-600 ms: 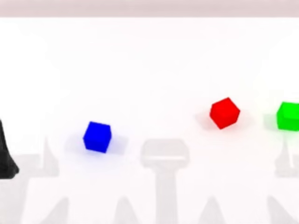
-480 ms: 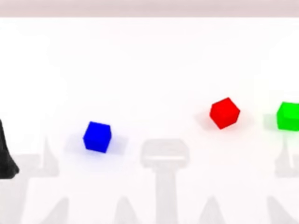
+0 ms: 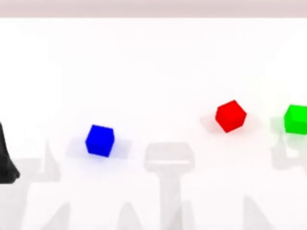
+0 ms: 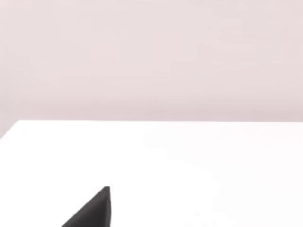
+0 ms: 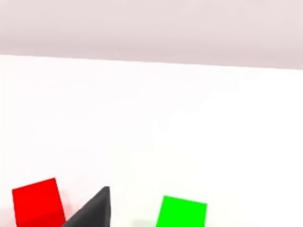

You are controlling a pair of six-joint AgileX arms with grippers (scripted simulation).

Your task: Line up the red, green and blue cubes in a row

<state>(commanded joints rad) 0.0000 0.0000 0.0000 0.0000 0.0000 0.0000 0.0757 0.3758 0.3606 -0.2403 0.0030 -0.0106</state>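
Note:
On the white table, the blue cube (image 3: pixel 100 140) lies at the left. The red cube (image 3: pixel 230 116) lies right of the middle, and the green cube (image 3: pixel 296 119) is at the right edge. The three stand apart and untouched. The right wrist view shows one dark finger (image 5: pixel 93 212) of my right gripper (image 5: pixel 142 223) between the red cube (image 5: pixel 38 203) and the green cube (image 5: pixel 182 213), touching neither. The jaws stand apart with nothing between them. My left arm (image 3: pixel 5 160) is parked at the table's left edge. One finger (image 4: pixel 93 212) of its gripper (image 4: pixel 151 223) shows over bare table.
The table's far edge (image 3: pixel 153 18) meets a pale wall. Grey arm shadows (image 3: pixel 169 158) fall across the front of the table.
The shadows at the front right of the table have shifted, so my right arm has moved. The three cubes and the left arm have stayed put.

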